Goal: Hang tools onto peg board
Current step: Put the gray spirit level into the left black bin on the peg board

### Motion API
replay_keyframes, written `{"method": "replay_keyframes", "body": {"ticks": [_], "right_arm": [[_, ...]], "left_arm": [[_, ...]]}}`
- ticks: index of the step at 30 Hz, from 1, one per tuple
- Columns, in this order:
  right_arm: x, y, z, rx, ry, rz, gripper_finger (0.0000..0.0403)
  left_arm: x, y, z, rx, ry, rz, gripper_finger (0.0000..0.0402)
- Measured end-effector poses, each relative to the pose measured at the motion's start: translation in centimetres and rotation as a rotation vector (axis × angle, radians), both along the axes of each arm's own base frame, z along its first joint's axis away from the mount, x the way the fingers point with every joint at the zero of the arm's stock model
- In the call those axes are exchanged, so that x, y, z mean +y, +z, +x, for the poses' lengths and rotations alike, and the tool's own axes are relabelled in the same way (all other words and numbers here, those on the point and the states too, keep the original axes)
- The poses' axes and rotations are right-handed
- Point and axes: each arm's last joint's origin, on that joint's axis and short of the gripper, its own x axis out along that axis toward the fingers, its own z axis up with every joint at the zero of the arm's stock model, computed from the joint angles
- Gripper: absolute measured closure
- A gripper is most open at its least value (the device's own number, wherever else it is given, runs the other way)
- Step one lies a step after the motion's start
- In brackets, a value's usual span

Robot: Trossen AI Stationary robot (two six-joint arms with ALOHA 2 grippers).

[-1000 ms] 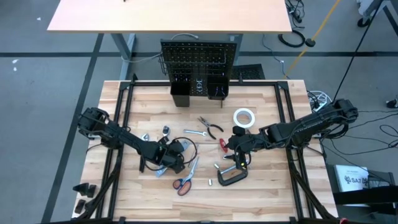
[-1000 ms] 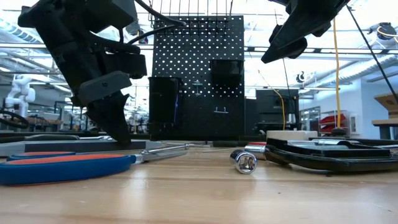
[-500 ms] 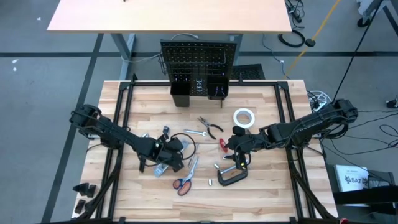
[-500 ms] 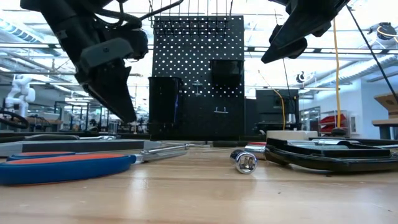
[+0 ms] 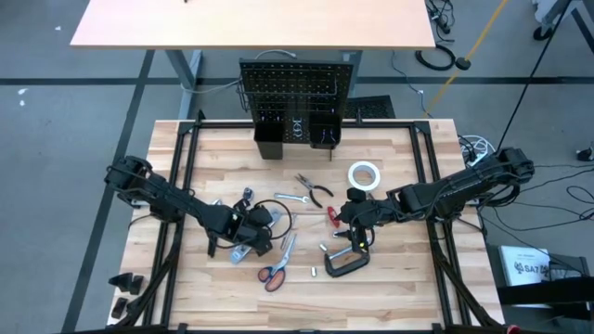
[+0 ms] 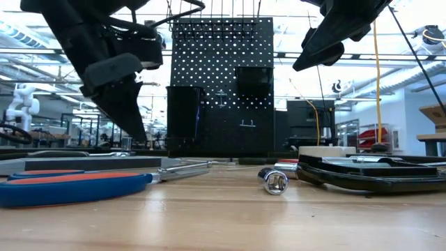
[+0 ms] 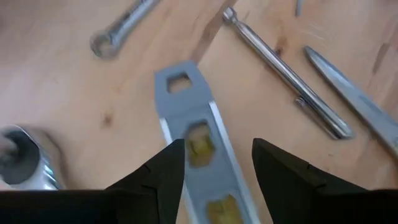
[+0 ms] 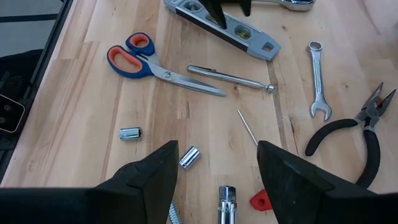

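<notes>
The left claw (image 7: 214,165) hangs open astride a grey level (image 7: 198,140) lying flat on the table (image 7: 56,93); the right claw (image 8: 217,168) hovers open above small sockets (image 8: 189,157).

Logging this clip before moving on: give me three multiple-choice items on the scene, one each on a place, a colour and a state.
1. Where is the tape roll? A on the table; B on the peg board; C in a bin.
2. The scissors have handles of: A green; B orange; C white.
3. The left hand is: A shut on pliers; B shut on scissors; C open over the level.
A: it lies flat on the wood. B: orange shows on the loops. C: its fingers straddle the level.
</notes>
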Motion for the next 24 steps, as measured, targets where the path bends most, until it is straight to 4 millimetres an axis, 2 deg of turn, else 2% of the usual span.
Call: {"method": "replay_keyframes", "body": {"ticks": [3, 14, 24], "right_arm": [[0.0, 0.0, 0.0, 0.0, 0.0, 0.0, 0.019], [0.0, 0.0, 0.0, 0.0, 0.001, -0.001, 0.019], [0.01, 0.0, 0.0, 0.0, 0.001, -0.001, 0.019]], "left_arm": [[0.11, 0.11, 0.09, -0.016, -0.004, 0.054, 0.0201], [0.07, 0.14, 0.13, -0.019, -0.006, 0.045, 0.0201], [0.25, 0.12, 0.13, -0.054, 0.111, -0.016, 0.02]]}}
